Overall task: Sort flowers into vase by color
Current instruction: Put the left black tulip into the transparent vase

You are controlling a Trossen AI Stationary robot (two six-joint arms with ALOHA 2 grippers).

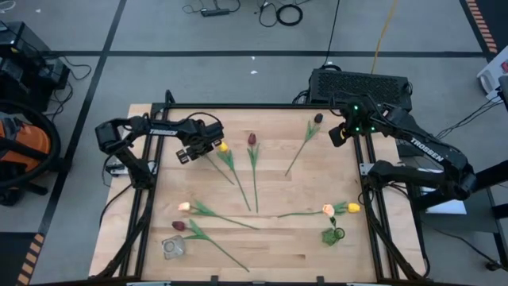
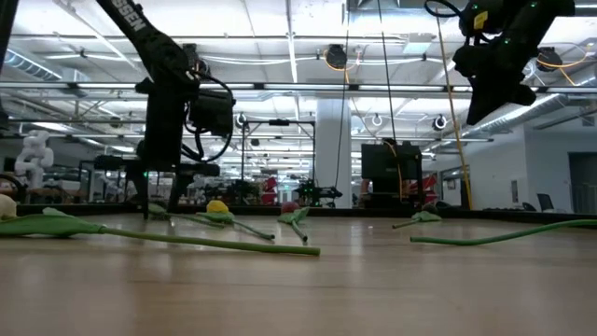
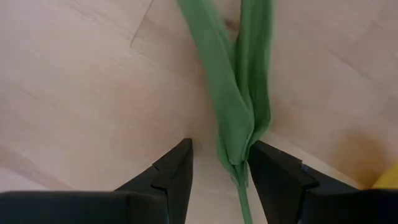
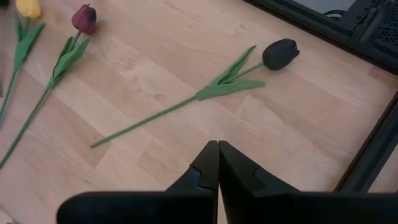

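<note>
Several tulips lie flat on the wooden table. My left gripper [image 1: 208, 148] [image 3: 221, 165] is low over a tulip beside the yellow one [image 1: 224, 147] near the far left, open. Its fingers stand on either side of that tulip's green leaf [image 3: 235, 124], to the left of the yellow head [image 3: 388, 177]. My right gripper [image 1: 340, 133] [image 4: 218, 155] is shut and hangs high in the low view [image 2: 490, 93], beside the dark tulip [image 4: 280, 53]. A maroon tulip [image 1: 252, 139] lies between the two. More tulips: peach [image 1: 184, 206], maroon [image 1: 178, 226], peach [image 1: 328, 210], yellow [image 1: 352, 207].
A clear glass vase [image 1: 173, 248] stands near the near-left corner and a green vase [image 1: 332, 235] near the near-right. Long stems cross the table's middle. A black frame rail [image 1: 367, 191] edges the table. Bare wood lies near the far-left corner.
</note>
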